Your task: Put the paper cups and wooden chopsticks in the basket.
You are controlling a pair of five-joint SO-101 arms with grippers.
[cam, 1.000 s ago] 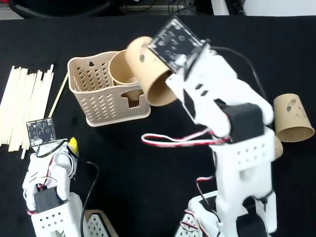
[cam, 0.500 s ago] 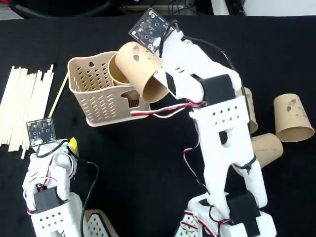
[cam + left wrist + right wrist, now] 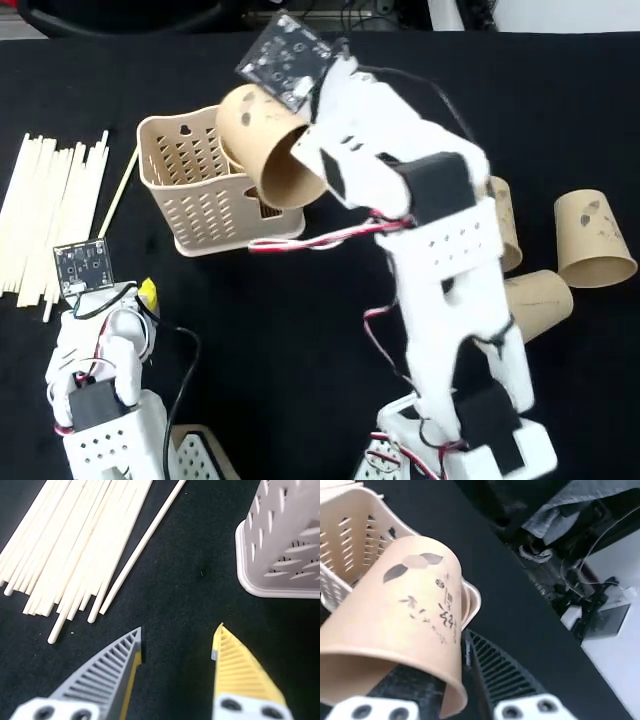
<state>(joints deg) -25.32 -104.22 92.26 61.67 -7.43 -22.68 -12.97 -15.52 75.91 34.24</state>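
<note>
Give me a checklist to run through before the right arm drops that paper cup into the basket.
1. Right gripper shut on the paper cup, gripping its rim: ok.
2. Cup over the basket opening: in the high view it overlaps the end nearer the right arm, but its height above the basket: cannot tell.
3. Cup upright: not ok. It is tilted, with its mouth toward the arm.
4. Room inside the basket: a second cup sits there: cannot tell.
5. Left gripper open and apart from the basket: ok.
</note>
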